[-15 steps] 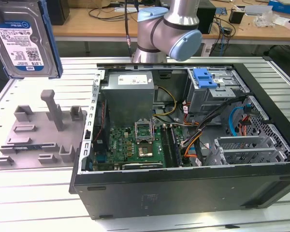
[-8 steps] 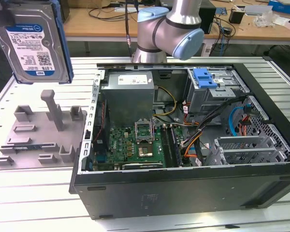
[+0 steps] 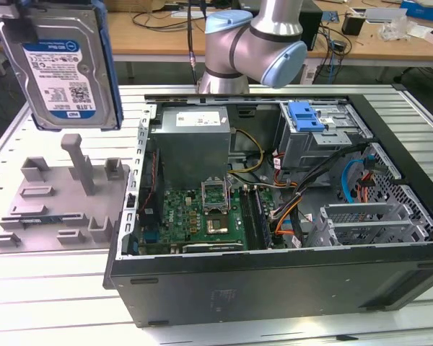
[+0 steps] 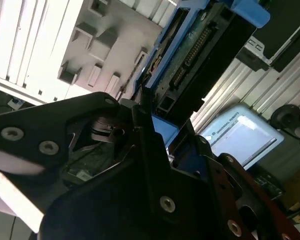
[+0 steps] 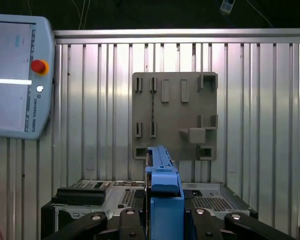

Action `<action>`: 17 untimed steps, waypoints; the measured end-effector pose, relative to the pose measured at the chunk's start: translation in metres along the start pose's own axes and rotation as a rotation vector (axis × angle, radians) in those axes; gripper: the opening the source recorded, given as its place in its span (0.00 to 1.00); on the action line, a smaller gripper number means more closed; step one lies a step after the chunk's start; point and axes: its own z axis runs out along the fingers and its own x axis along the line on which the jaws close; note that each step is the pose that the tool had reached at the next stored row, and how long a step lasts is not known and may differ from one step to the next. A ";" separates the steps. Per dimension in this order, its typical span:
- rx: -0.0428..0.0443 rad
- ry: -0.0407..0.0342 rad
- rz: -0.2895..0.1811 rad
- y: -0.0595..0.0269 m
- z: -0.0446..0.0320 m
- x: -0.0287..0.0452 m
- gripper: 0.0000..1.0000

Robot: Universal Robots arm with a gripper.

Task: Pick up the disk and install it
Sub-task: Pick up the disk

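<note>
Gripper (image 5: 162, 226): clamped on the disk's blue carrier, black fingers (image 5: 131, 221) against both its sides; same hold in the second wrist view (image 4: 155, 131).
Disk (image 3: 61, 65): held in the air, upright, label towards the camera, at the exterior view's upper left; edge-on in the first wrist view (image 5: 162, 197).
Holder (image 3: 58, 205): grey plate on the table (image 3: 29, 295), well below the disk.
Case (image 3: 274, 285): open, just beside the holder on the exterior view's right.
Cage (image 3: 332, 144): inside the case, blue latch (image 3: 307, 115) on top.
Arm (image 3: 252, 43): behind the case.
</note>
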 end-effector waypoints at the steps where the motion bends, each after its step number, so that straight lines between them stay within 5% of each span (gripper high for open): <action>1: -0.0006 0.0000 0.000 -0.0046 -0.0004 0.0031 0.37; 17: -0.0110 -0.0001 -0.001 -0.0763 -0.0049 0.0467 0.37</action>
